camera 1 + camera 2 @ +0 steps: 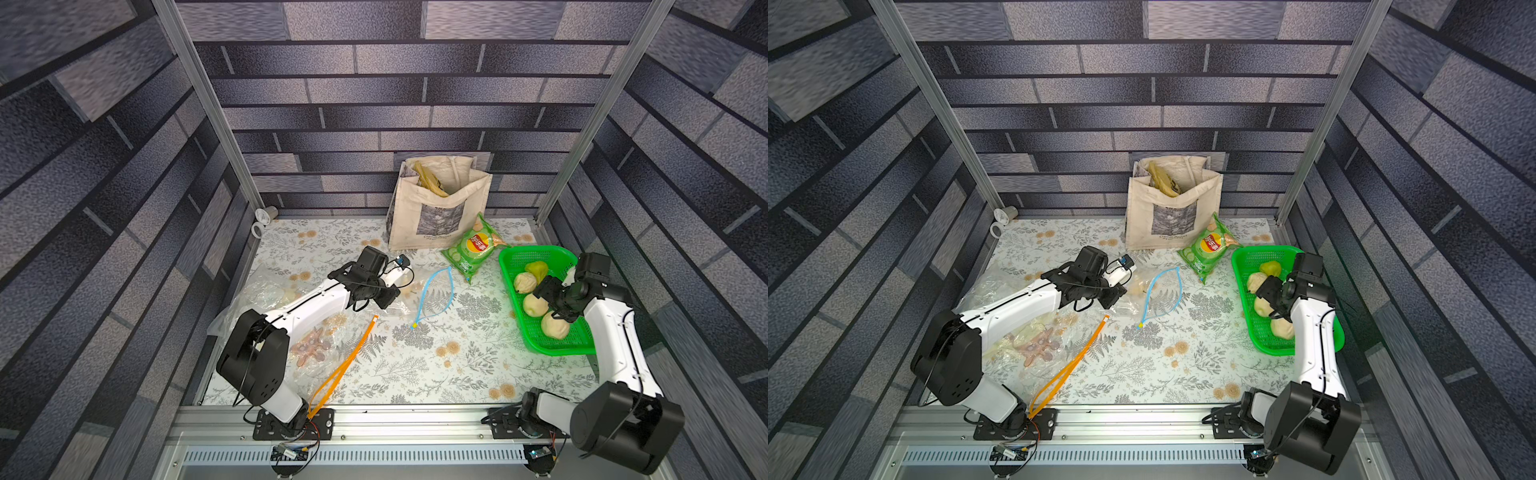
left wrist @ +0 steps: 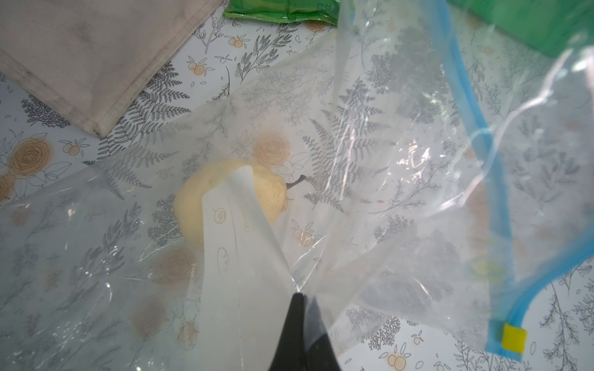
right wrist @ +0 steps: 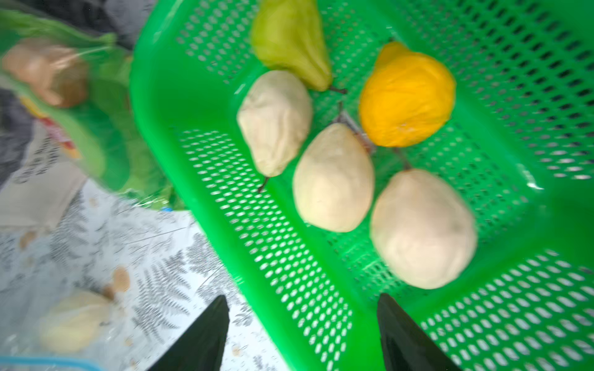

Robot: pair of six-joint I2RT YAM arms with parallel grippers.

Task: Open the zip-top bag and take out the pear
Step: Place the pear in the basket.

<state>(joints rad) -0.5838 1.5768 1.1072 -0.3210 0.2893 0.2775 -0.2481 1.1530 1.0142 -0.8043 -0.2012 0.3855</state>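
**Pear lies on its side inside the opened bag**

The left gripper (image 2: 297, 297) has its fingertips pressed together on a fold of the clear zip-top bag (image 2: 385, 160), pinching the plastic just behind the pear (image 2: 193, 208). The pear rests on the table (image 1: 457, 365) inside the bag, lying flat. Its long axis runs from the fat end to the dark stem (image 2: 297, 181). The stem points toward the side where the blue zip strip (image 2: 482, 135) runs. A white label on the bag covers the middle of the pear.

In both top views the zip strip forms an open loop, so the mouth of the bag gapes, and the pear (image 1: 1136, 286) sits between that loop and the left gripper.

The right gripper (image 3: 302, 308) hangs over the green basket (image 1: 515, 257), its jaws apart with nothing between them. Several other pears (image 3: 334, 180) lie in the basket.
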